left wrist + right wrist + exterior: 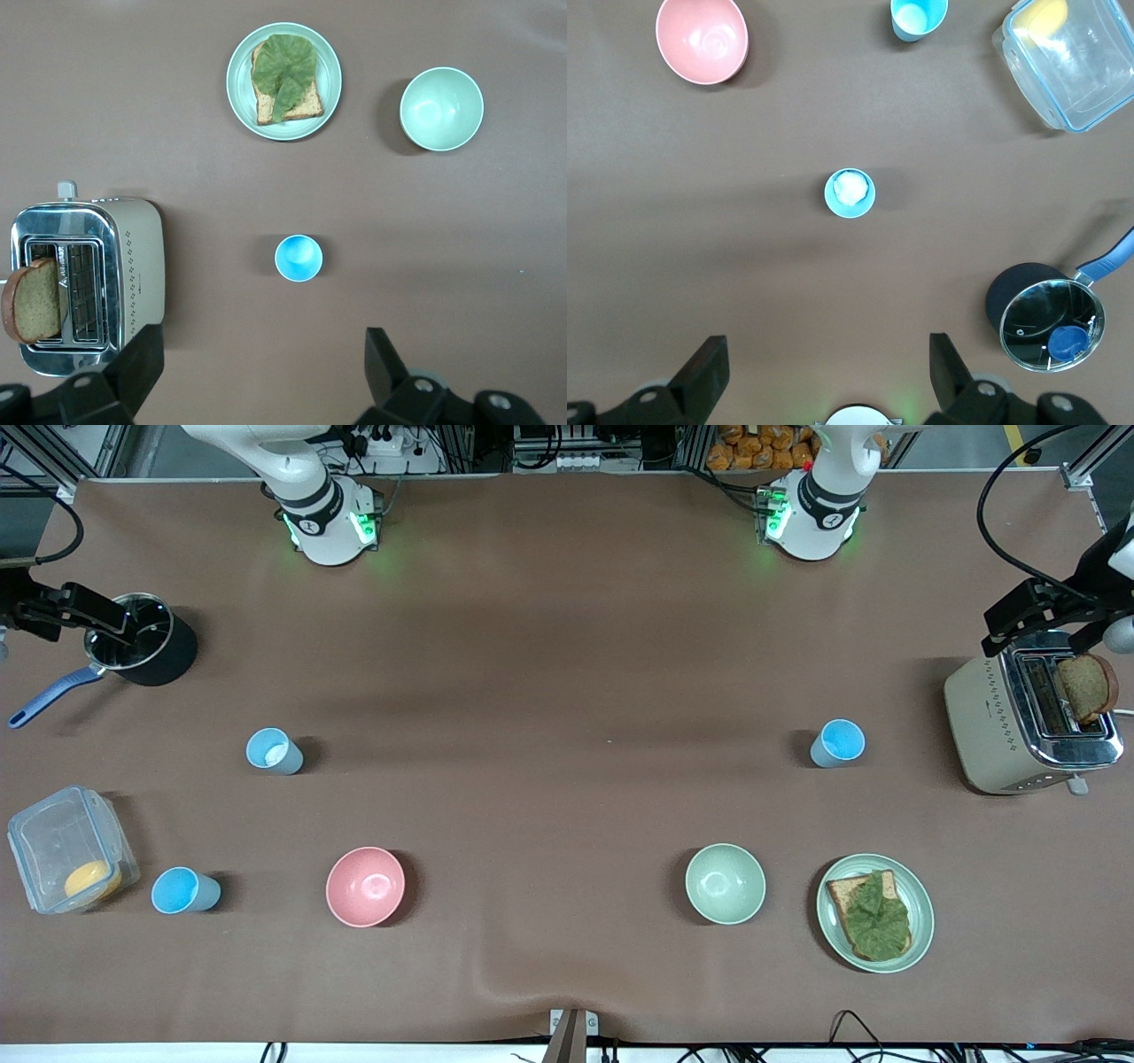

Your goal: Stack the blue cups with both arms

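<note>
Blue cups, 3 on the table: one (837, 743) near the toaster (1032, 726), two (274, 751) (185, 891) at the right arm's end. Both claws, left (257, 372) & right (824, 376), hang high w/ fingers apart, nothing held. Imo drop straight down, pinch the rim, lift level.
</note>
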Available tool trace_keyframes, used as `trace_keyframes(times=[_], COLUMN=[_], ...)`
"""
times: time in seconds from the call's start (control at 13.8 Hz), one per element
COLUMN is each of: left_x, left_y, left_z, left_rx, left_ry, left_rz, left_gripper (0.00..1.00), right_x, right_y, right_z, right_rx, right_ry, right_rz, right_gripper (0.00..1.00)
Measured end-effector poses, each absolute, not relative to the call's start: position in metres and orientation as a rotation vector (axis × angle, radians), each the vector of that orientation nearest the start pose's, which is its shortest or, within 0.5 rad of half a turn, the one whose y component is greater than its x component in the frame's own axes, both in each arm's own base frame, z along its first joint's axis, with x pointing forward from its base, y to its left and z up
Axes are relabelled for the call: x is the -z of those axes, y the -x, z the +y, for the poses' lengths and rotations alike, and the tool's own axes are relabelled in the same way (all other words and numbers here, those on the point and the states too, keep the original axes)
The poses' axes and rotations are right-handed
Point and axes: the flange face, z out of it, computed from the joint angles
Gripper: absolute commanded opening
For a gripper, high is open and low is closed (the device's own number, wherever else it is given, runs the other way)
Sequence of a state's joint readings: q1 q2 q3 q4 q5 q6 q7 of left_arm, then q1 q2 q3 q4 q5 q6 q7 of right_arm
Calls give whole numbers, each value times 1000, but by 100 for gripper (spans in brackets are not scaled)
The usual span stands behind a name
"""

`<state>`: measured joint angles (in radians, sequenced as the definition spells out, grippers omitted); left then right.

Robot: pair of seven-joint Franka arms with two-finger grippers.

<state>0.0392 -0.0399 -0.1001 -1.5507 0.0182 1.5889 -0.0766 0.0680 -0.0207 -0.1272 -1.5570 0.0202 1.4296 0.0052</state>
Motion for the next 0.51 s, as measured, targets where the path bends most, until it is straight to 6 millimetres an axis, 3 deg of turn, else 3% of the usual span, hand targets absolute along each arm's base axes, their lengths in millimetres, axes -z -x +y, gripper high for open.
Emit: trace_keyframes(times=[0.51], left_x=[-657], left_y=[-542], left_z=[-22], left_rx=[106], left_ry=[3121], left_rz=[-50], left_gripper=[100], right_x=[-630], right_y=[-532], right_z=[-30], right_rx=[-166], right_ry=[3110], right_rz=[97], right_gripper=[100])
